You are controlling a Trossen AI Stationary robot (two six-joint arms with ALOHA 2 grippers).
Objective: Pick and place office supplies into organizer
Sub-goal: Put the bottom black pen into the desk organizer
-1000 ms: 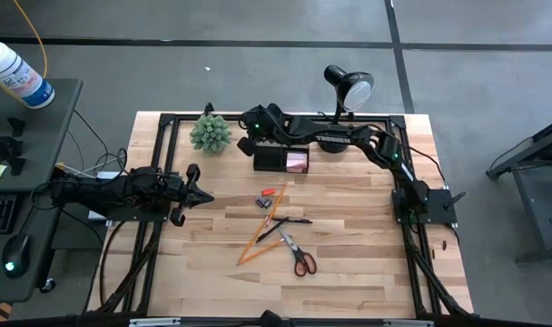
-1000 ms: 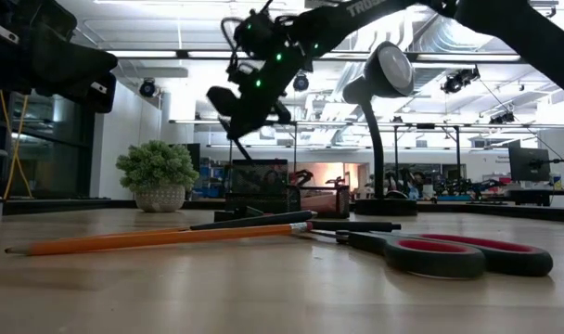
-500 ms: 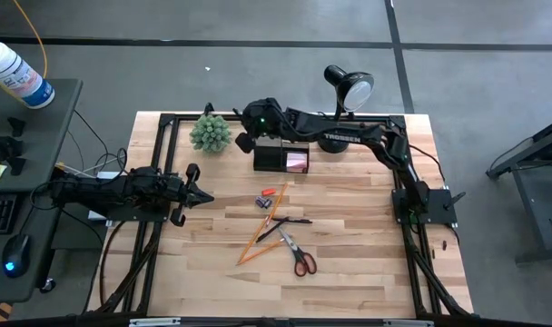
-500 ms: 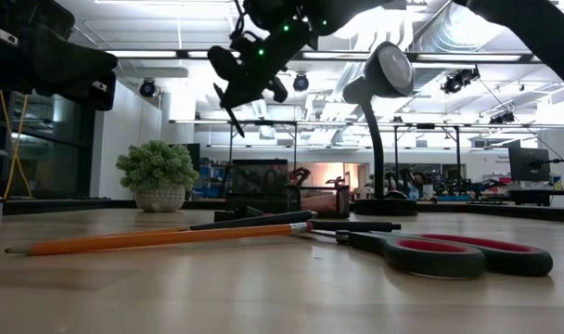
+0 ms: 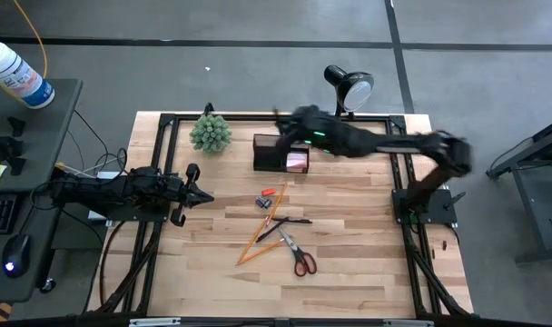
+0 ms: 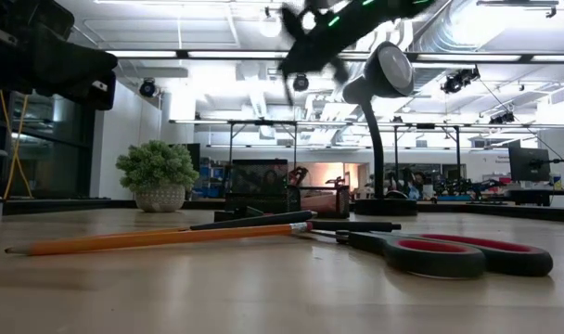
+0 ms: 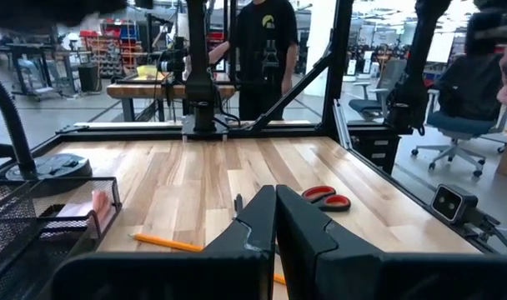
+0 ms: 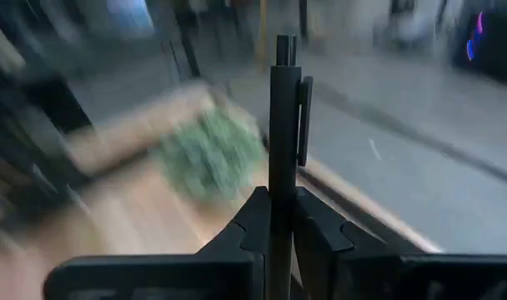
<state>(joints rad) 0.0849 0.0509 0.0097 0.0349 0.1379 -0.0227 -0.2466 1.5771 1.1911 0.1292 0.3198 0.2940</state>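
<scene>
From the high view, the right gripper is up over the back of the table, right above the black organizer, and it's got a dark pen pinched in it. The pink sticky-note pad sits in the organizer's lower compartment. Everything else is out mid-table, well away from that gripper: the red-handled scissors, two orange pencils crossing each other, two more black pens, and some small orange and dark bits. The left gripper is parked at the left edge, fingers pressed together with nothing in them.

Low view: the right arm is way up high and blurry near the desk lamp, and the organizer is far below it at the back. Scissors and a pencil are in the foreground, with the plant off to the side.

Left wrist view: its fingers are shut tight, with scissors and a pencil beyond them and the mesh organizer off to the side.

Right wrist view: super blurry, but the pen stands straight up out of the narrow pinch, with the green plant smeared behind it.
</scene>
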